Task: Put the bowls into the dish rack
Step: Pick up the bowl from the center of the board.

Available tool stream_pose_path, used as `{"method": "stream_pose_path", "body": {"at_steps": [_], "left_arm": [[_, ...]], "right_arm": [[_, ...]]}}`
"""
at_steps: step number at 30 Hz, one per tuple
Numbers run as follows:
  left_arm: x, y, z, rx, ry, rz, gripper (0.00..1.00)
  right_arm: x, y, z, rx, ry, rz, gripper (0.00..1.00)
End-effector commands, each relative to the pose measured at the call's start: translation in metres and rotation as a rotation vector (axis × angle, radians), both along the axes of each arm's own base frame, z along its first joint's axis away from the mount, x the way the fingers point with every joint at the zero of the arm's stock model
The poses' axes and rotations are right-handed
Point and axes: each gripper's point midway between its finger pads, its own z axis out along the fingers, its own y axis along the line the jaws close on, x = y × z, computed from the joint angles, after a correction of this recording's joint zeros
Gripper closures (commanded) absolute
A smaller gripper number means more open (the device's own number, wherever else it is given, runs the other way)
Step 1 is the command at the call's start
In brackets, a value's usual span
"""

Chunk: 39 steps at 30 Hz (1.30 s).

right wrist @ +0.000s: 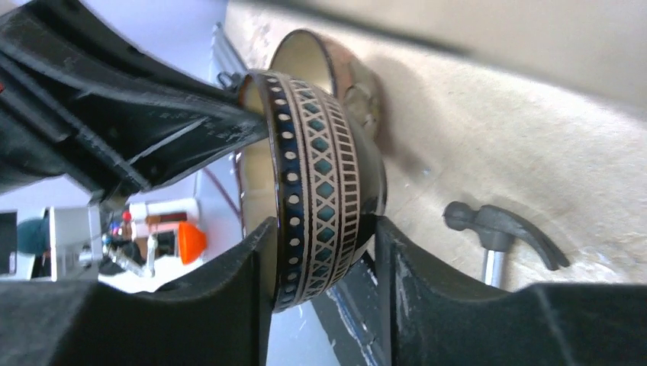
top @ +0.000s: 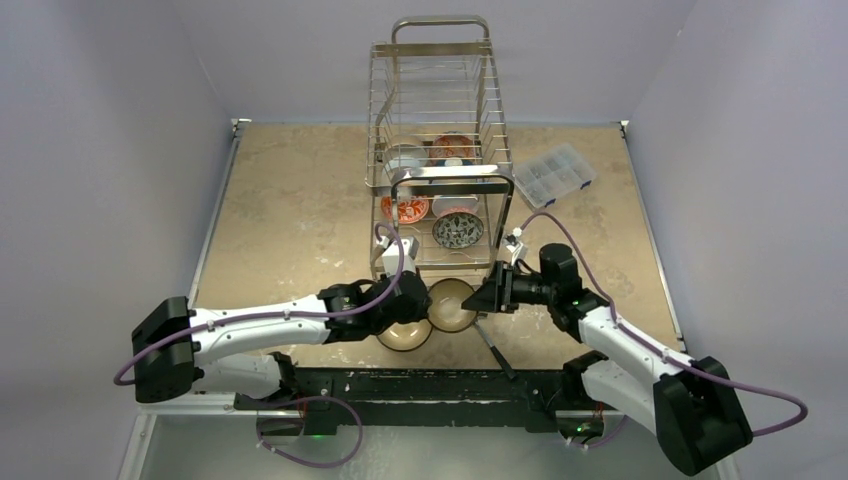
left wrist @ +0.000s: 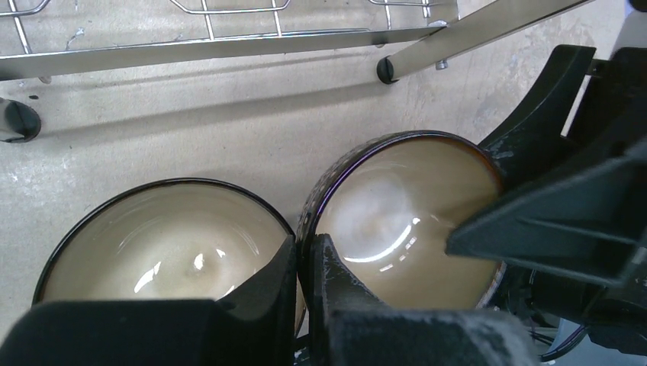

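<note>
1. The dark brown ceramic bowl with a cream inside and a band of teal diamonds outside (right wrist: 320, 183) is hanging near the middle of the table's near edge, just in front of the dish rack's near legs.
2. The left gripper (left wrist: 305, 255) is pinching this patterned bowl's rim, its fingers squeezed together on the wall.
3. The right gripper (right wrist: 324, 225) is closing on the same bowl from the opposite side, one finger on each side of the wall near the rim.
4. A second cream-lined dark bowl (left wrist: 168, 244) is sitting on the beige stone-look table (top: 290, 200), just beside the first, towards the left.
5. The tall chrome wire dish rack (top: 432, 47) is standing at the middle of the far edge, carrying a red-and-white bowl (top: 405, 209) and a dark patterned bowl (top: 457, 230) low down.
6. A black-headed hammer (right wrist: 500, 225) is lying by the near edge, and a clear plastic compartment box (top: 555, 172) is resting right of the rack.
</note>
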Motion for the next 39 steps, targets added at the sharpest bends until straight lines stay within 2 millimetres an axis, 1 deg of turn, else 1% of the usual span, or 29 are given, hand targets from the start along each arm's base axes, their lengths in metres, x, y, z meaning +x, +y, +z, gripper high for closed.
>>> {"method": "stream_pose_path", "body": {"at_steps": [1, 2, 3, 5, 8, 9, 13, 15, 17, 19, 21, 24, 25, 28, 33, 39], "left_arm": [[0.009, -0.026, 0.05, -0.191, -0.06, 0.023, 1.0], [0.009, -0.025, 0.05, -0.191, -0.061, 0.022, 1.0], [0.009, -0.024, 0.049, -0.192, -0.06, 0.025, 1.0], [0.008, -0.021, 0.049, -0.197, -0.058, 0.029, 0.99], [0.006, -0.017, 0.049, -0.213, -0.049, 0.042, 0.84], [0.005, -0.015, 0.048, -0.218, -0.043, 0.045, 0.76], [-0.001, -0.005, 0.042, -0.242, -0.015, 0.065, 0.51], [-0.005, 0.001, 0.04, -0.262, 0.002, 0.075, 0.34], [-0.01, 0.004, 0.037, -0.288, 0.022, 0.077, 0.21], [-0.015, 0.006, 0.036, -0.326, 0.038, 0.068, 0.12], [-0.021, 0.007, 0.037, -0.375, 0.055, 0.054, 0.06], [-0.03, 0.003, 0.041, -0.475, 0.07, 0.015, 0.02], [-0.032, -0.001, 0.047, -0.526, 0.069, -0.003, 0.01], [-0.041, -0.01, 0.048, -0.597, 0.103, -0.05, 0.01], [-0.047, -0.032, 0.044, -0.607, 0.138, -0.12, 0.01], [-0.043, -0.054, 0.041, -0.609, 0.15, -0.143, 0.03]], "right_arm": [[-0.002, 0.005, 0.008, 0.012, -0.04, 0.039, 0.67], [-0.001, 0.005, 0.008, 0.006, -0.042, 0.035, 0.79], [0.0, 0.005, 0.008, 0.002, -0.042, 0.033, 0.87], [0.001, 0.004, 0.008, 0.0, -0.048, 0.028, 1.0], [0.002, 0.003, 0.007, -0.012, -0.055, 0.018, 1.0], [0.003, 0.003, 0.008, -0.013, -0.06, 0.019, 1.0], [0.004, 0.002, 0.008, -0.028, -0.082, 0.015, 1.0], [0.004, 0.001, 0.008, -0.029, -0.093, 0.017, 1.0], [0.005, 0.001, 0.008, -0.035, -0.098, 0.016, 1.0], [0.005, 0.001, 0.006, -0.043, -0.103, 0.019, 1.0], [0.005, 0.001, 0.006, -0.046, -0.108, 0.025, 1.0], [0.006, 0.001, 0.008, -0.048, -0.116, 0.028, 1.0], [0.007, 0.001, 0.009, -0.048, -0.12, 0.029, 1.0], [0.008, 0.002, 0.011, -0.045, -0.127, 0.031, 1.0], [0.009, 0.003, 0.016, -0.034, -0.137, 0.038, 1.0], [0.01, 0.004, 0.017, -0.032, -0.137, 0.038, 1.0]]}}
